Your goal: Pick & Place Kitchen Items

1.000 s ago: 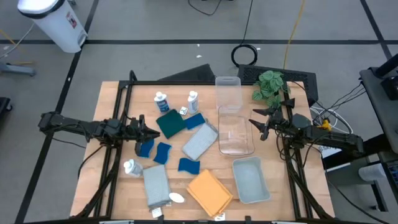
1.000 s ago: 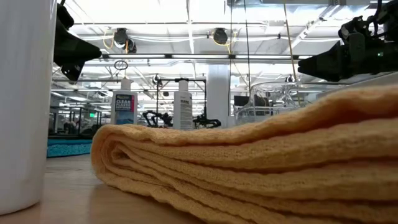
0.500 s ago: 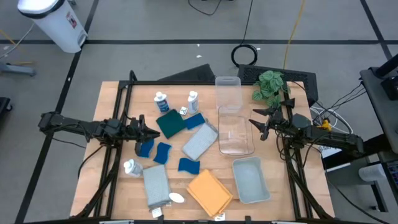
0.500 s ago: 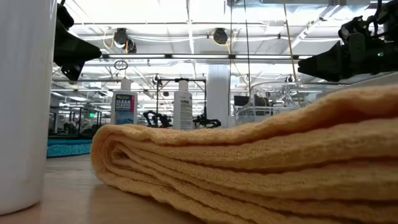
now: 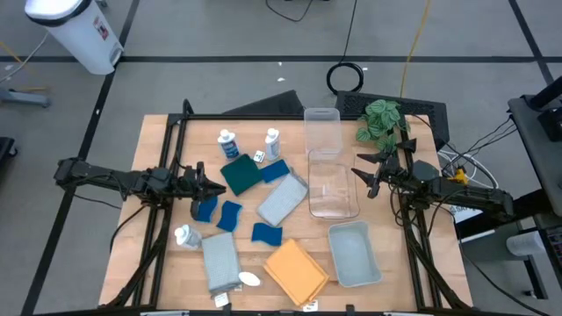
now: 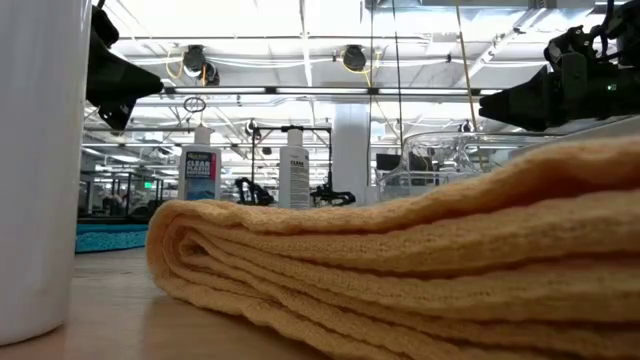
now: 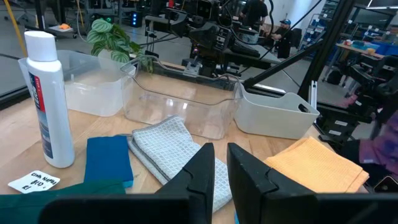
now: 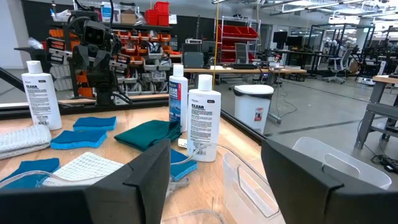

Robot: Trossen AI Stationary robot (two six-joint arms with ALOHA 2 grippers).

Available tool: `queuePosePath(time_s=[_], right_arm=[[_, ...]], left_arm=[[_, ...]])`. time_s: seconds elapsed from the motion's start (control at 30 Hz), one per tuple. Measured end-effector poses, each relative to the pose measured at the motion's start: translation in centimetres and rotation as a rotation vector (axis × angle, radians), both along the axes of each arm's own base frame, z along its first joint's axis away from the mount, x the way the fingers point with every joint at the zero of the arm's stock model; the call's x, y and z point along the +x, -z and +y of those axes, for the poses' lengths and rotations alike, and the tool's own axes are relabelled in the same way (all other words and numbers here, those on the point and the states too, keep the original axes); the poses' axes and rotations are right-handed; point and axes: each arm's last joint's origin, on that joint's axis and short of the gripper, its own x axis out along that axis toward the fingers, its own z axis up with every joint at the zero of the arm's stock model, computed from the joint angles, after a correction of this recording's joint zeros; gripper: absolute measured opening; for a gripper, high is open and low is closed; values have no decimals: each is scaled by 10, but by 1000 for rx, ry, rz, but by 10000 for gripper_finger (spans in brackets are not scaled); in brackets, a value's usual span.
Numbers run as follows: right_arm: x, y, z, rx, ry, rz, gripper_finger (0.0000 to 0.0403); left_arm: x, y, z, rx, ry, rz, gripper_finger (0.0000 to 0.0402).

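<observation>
left gripper (image 7: 221, 180) nearly closed, empty | right gripper (image 8: 214, 180) spread wide — low view shows orange cloth (image 6: 420, 250) folds

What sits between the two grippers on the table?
High view: between left gripper and right gripper lie the teal cloth, a blue sponge, grey cloth and clear bin.

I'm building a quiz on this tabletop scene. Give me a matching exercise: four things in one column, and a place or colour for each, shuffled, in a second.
Things:
1. orange cloth
2. teal-green cloth
3. pale tray
4. leafy plant

Places:
A. far right corner of the table, beside the clear bins
B. near edge, between the grey cloth and the tray
C. near right, with nothing in it
D. just below the two upright bottles

Pairs: 1-B, 2-D, 3-C, 4-A
</observation>
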Motion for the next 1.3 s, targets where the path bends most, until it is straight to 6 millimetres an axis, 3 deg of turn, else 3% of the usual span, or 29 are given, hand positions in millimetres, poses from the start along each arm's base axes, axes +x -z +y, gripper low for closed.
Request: queuePosePath(time_s=[0.5,0.73,0.97,1.3], right_arm=[[0,0,0,0,-1,0,228],[0,0,0,0,0,0,228],[0,0,0,0,0,0,228],[0,0,0,0,0,0,228]], left_arm=[[0,0,0,6,-1,0,47],[0,-2,3,307,-77,-1,47],[0,-9,3,440,-86,-59,47],[0,-22,3,314,-116,-202,47]])
